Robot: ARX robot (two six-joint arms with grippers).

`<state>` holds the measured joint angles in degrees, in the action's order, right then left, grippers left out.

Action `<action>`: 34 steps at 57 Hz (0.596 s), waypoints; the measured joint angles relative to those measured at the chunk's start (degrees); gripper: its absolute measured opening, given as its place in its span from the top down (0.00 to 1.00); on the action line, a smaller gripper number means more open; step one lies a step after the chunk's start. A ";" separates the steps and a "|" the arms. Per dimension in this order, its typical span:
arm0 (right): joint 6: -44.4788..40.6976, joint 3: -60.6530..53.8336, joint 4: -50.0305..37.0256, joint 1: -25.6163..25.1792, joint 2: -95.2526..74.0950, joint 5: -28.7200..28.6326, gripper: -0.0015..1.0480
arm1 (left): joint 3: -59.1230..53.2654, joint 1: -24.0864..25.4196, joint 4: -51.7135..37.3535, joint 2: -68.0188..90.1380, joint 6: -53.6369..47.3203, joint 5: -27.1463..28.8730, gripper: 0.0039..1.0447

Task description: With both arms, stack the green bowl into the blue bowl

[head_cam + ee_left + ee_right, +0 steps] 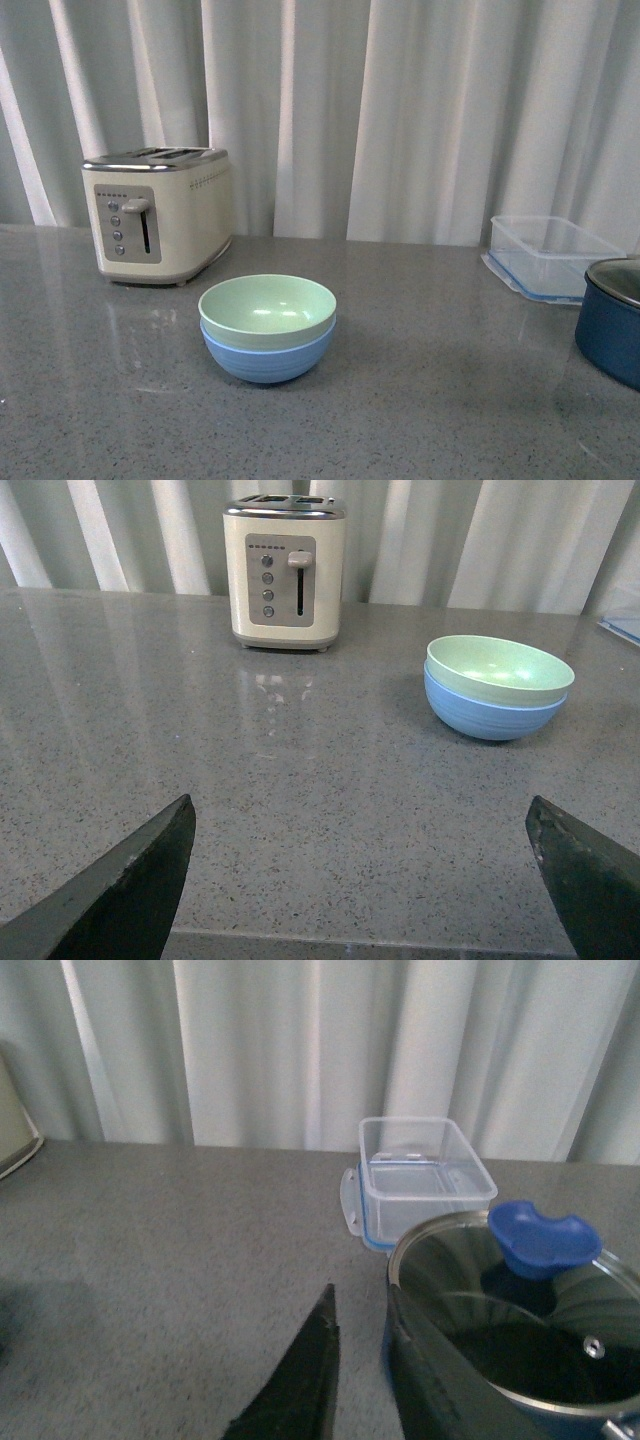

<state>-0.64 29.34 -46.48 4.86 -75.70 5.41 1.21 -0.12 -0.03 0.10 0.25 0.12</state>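
The left end effector [360,880] stood wide open and empty above the grey bench [420,400]. The right end effector [362,1380] was nearly closed, gripping nothing, beside the navy pot [520,1360]. Mid-bench, the green bowl [267,309] sat nested inside the blue bowl [266,362]. Behind stood a toaster [160,213] and clear container [545,256].

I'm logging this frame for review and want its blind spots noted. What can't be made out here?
- Blue bowl interior: hidden in front and left wrist views by the green bowl nested in it.
- Navy pot: cut off by the front view's right edge.
- Pot contents: right wrist view, glass lid shows only reflections.
- Toaster button labels: too small.
- Both arms: outside the front view.
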 joint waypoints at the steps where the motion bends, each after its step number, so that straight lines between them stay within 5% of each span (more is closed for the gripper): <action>1: 0.00 -1.11 -0.28 -0.07 0.59 -0.28 0.88 | 0.00 0.00 0.00 0.00 0.00 0.00 0.06; 5: -0.15 -5.31 -1.22 -0.35 3.23 -1.27 0.99 | 0.00 0.00 0.00 0.00 0.00 0.02 0.06; 34: 0.02 -21.14 0.68 -4.74 21.00 -5.25 0.99 | 0.00 0.00 0.00 0.00 0.02 0.02 0.06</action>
<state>-0.62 8.21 -45.80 0.12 -54.70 0.16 1.21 -0.12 -0.03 0.10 0.27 0.14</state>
